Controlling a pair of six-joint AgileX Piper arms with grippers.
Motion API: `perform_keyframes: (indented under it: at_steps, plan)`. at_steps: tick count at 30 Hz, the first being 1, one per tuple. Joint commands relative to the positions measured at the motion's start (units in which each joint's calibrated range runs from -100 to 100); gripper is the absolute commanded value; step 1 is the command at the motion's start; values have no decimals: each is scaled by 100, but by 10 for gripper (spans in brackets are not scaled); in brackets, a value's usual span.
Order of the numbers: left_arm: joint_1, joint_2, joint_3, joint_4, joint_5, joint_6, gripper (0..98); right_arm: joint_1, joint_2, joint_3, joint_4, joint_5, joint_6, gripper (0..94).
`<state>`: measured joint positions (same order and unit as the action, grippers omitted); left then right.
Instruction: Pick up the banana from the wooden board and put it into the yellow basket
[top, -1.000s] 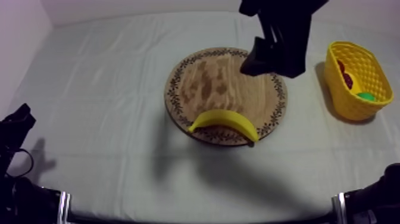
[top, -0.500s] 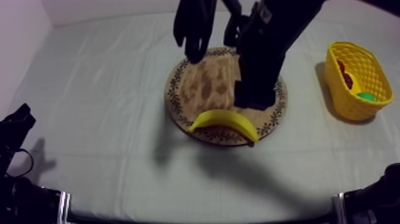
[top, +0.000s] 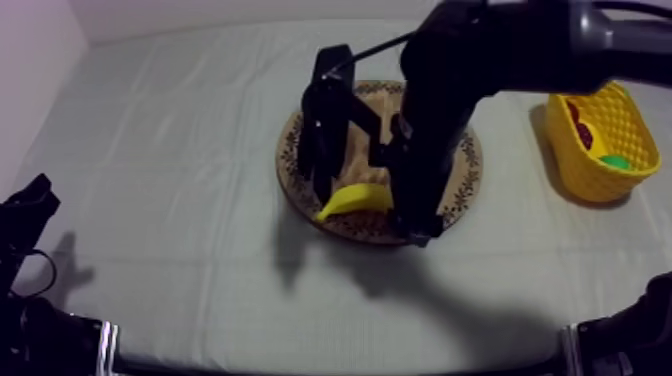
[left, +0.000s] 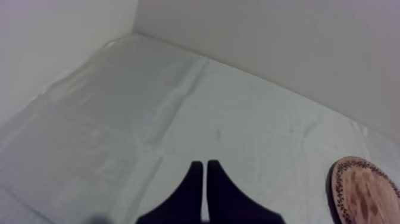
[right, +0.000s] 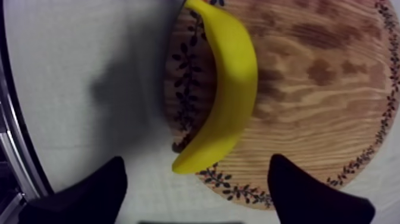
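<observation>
A yellow banana lies on the front rim of the round wooden board. My right arm reaches in from the upper right, and my right gripper hangs low over the banana. In the right wrist view the banana lies across the board's patterned rim, with its near end between the two black fingers. Those fingers stand wide apart and hold nothing: my right gripper is open. My left gripper rests at the table's left; its fingers lie together as a narrow wedge.
The yellow basket stands at the right of the table, with a small red fruit and something green inside. The board's edge shows beyond my left gripper. Grey-white cloth surrounds the board.
My right arm has come down and forward from the back of the board to the banana at its front rim. Banana, basket and left arm have not moved.
</observation>
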<state>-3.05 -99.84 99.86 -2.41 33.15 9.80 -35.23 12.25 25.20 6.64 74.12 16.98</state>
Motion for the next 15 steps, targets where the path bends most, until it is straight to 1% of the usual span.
perform_keyframes:
  at_steps: [1,7,15]
  plan:
    - [-2,2,3,-1,-1,-1,1,0,219,-18,2,-156,1,818]
    - [-2,2,3,-1,-1,-1,1,34,760,-375,-42,-361,15,811]
    - [-2,2,3,-1,-1,-1,1,114,1494,-893,45,-594,-18,811]
